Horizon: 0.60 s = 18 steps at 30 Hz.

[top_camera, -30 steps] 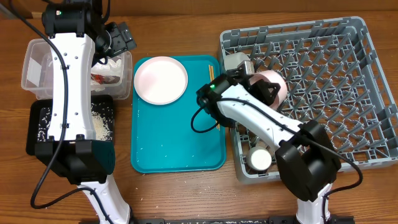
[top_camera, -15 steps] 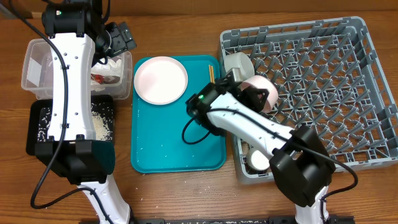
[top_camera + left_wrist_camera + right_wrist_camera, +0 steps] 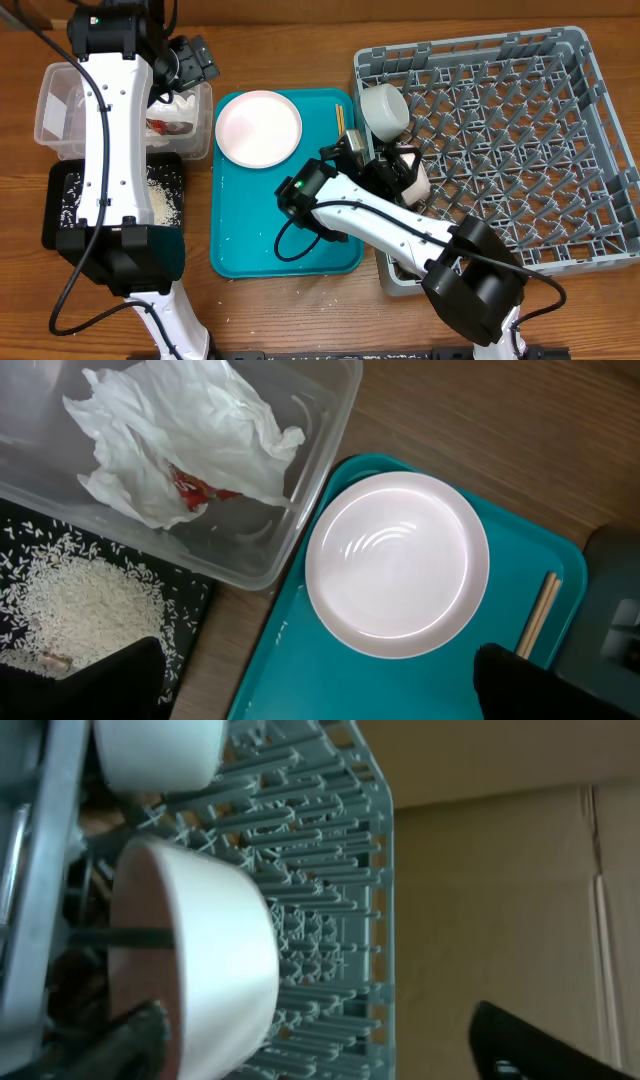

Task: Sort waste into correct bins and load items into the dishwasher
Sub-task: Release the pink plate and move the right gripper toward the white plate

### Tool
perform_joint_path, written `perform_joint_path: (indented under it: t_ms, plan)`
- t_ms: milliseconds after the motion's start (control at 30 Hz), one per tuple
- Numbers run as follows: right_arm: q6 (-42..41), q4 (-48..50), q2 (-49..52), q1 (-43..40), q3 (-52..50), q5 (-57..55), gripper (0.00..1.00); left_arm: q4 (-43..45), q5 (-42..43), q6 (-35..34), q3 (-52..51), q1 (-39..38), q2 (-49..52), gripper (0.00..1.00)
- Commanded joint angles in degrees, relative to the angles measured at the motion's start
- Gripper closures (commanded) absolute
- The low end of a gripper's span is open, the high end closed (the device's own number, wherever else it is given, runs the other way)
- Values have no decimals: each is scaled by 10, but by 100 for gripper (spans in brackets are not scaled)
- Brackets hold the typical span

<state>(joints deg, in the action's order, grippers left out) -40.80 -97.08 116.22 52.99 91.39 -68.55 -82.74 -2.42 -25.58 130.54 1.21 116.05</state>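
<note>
My right gripper (image 3: 398,165) (image 3: 330,1055) stands open at the near-left part of the grey dishwasher rack (image 3: 500,150) (image 3: 330,830). A pale pink bowl (image 3: 419,183) (image 3: 200,960) rests on its side among the pegs, right beside one finger. A white bowl (image 3: 383,108) (image 3: 155,750) lies behind it. My left gripper (image 3: 190,62) (image 3: 315,690) hangs open above the teal tray's (image 3: 400,690) corner, near a pale pink plate (image 3: 258,128) (image 3: 397,563). Two chopsticks (image 3: 340,115) (image 3: 538,615) lie by the tray's right rim. The napkin (image 3: 180,440) with its red scrap lies in the clear tub (image 3: 55,110) (image 3: 300,510). Rice (image 3: 70,595) covers the black tray (image 3: 165,200).
The teal tray (image 3: 285,235) sits between the bins and the rack, with a few rice grains on it. My left arm's white link stretches over the tub and black tray. My right arm crosses the tray's right edge and the rack's near-left corner.
My right gripper has opened and let go of the pink bowl, which now rests lower left in the rack. The right arm drew back toward the tray. The left arm stayed still.
</note>
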Motion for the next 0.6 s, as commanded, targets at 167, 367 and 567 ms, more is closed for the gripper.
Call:
perform_joint_path:
  t_ms: [167,367,567]
  plan:
    - [-128,43,-24,-6,90,-92,0,1,-8,-4,9,-3,-4,0]
    - [135,289,-24,-26,119,160,0,1,-8,-4,9,-3,-4,0]
    - [183,418,-24,-66,119,466,0,1,-8,-4,9,-3,-4,0]
